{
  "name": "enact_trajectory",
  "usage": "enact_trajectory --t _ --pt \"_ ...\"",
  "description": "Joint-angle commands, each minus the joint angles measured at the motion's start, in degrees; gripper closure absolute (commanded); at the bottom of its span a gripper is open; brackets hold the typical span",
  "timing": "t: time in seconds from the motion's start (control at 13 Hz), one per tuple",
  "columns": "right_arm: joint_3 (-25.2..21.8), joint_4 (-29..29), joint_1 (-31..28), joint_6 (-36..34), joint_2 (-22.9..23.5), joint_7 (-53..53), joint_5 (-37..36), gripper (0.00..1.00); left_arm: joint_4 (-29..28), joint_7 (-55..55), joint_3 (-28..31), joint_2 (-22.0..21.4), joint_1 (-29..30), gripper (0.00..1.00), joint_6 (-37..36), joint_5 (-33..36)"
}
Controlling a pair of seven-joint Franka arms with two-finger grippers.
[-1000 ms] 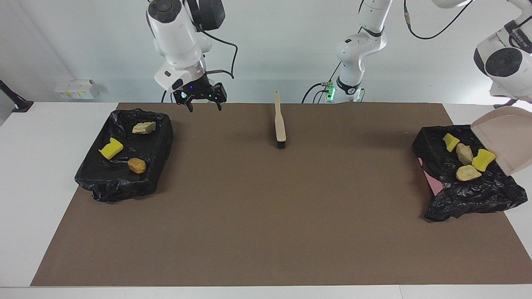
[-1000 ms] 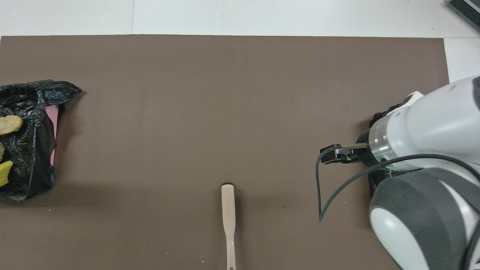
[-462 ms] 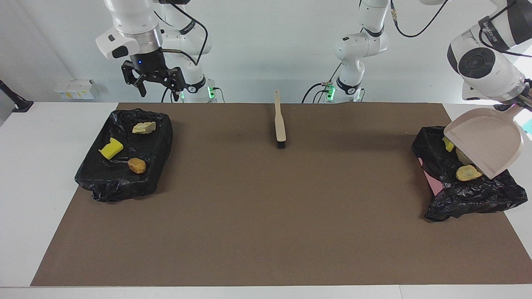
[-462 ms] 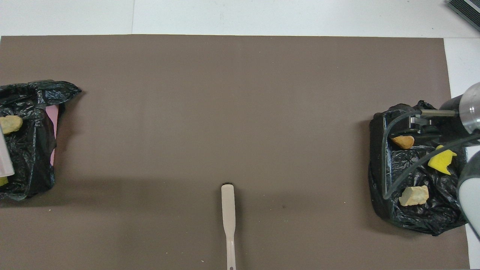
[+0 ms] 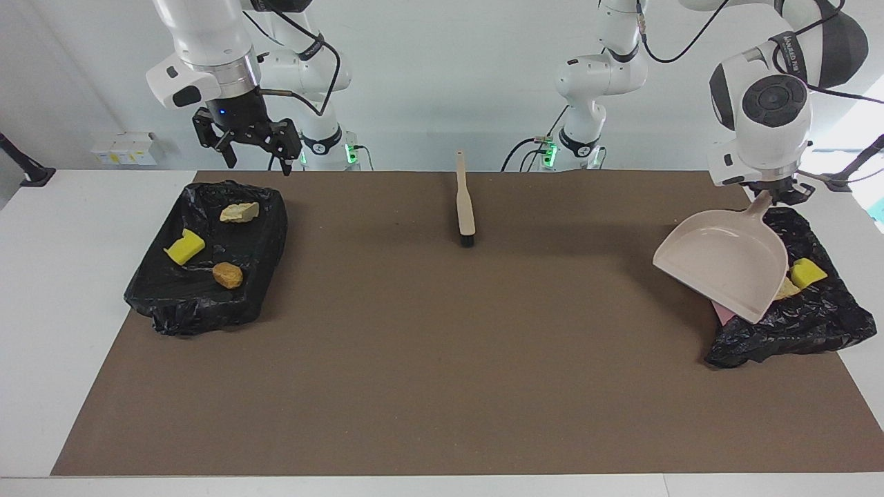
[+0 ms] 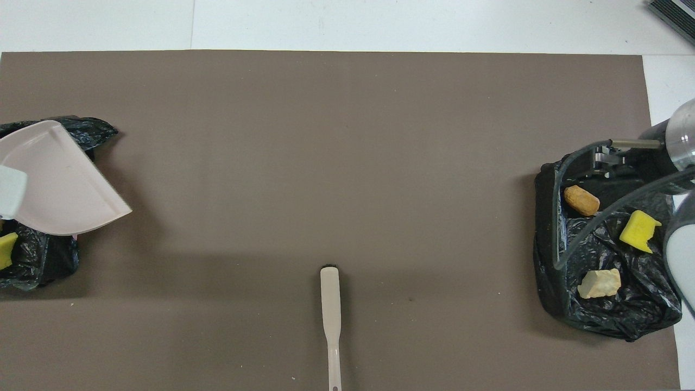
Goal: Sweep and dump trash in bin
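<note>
Since my left gripper [image 5: 775,196] has its fingers clamped on the dustpan [image 5: 722,266] handle, pan hanging below over the bin [image 5: 815,317] holding trash [image 5: 806,273], a slip drops it. Right gripper [image 5: 247,143] fingers apart above the other bin [image 5: 200,304].

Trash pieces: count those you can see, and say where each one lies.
6. Three in the bin at the right arm's end: tan lump, yellow wedge, orange-brown lump. Three in the other bin: two yellow wedges, tan lump. The dustpan may hide more.
</note>
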Motion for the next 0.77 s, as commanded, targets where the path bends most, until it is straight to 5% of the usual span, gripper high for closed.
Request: enact_trajectory --t 0.0,0.69 --pt "0.66 1.44 -1.83 -0.02 0.90 -0.56 0.31 0.00 0.03 -10.86 0.95 -1.20 -3.05 1.00 -1.50 -9.16" --pt "-14.02 1.18 9.41 -1.60 0.37 -2.40 3.13 0.00 0.03 -47.52 0.68 -0.51 -19.30 1.00 3.76 -28.35"
